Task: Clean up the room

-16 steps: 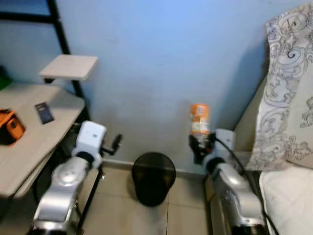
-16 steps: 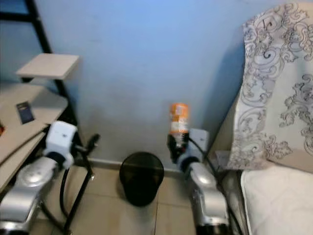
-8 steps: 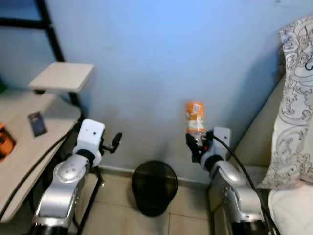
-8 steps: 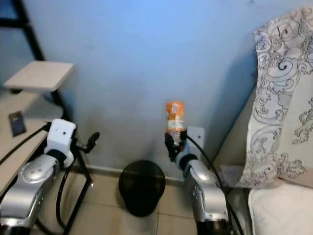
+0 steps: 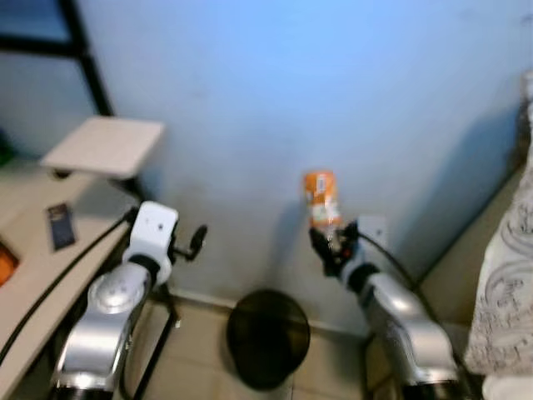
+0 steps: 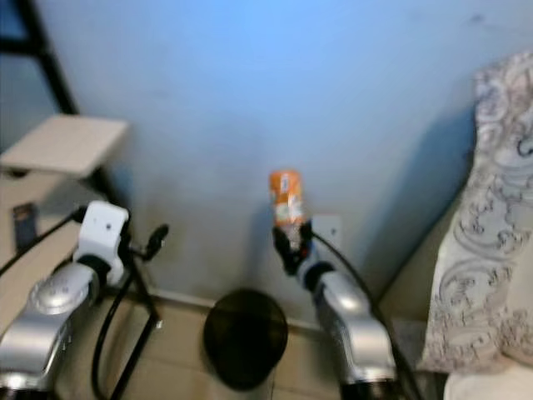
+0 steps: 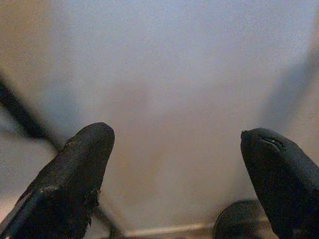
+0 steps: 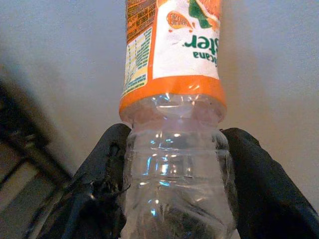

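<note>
Two claws raised before a blue wall point(image 5: 250, 100): right claw point(image 5: 329, 246) clamped on the clear lower part of an orange-labelled plastic bottle point(image 5: 321, 198), held upside down, above and right of a black wastebasket point(image 5: 268, 337) on the floor. Left claw point(image 7: 182, 164) spread wide, holding nothing, beside the pale surface point(image 5: 33, 275).

A clear, glossy, crinkled plastic bottle point(image 8: 174, 149) with a shiny orange and white printed label is being gripped between the matt black, slightly rough fingers point(image 8: 97, 199) of the right tool point(image 5: 331, 247), while the left tool point(image 7: 174, 184) is being shown with the same dull black finish. The arms are being seen as smooth brushed silver metal with white plastic wrist housings. A matt pale wood-look table point(image 5: 50, 275), a black bin point(image 5: 268, 337) that looks like mesh, a flat-painted blue wall point(image 5: 275, 100) and patterned cloth point(image 6: 500, 250) are being shown around them.
</note>
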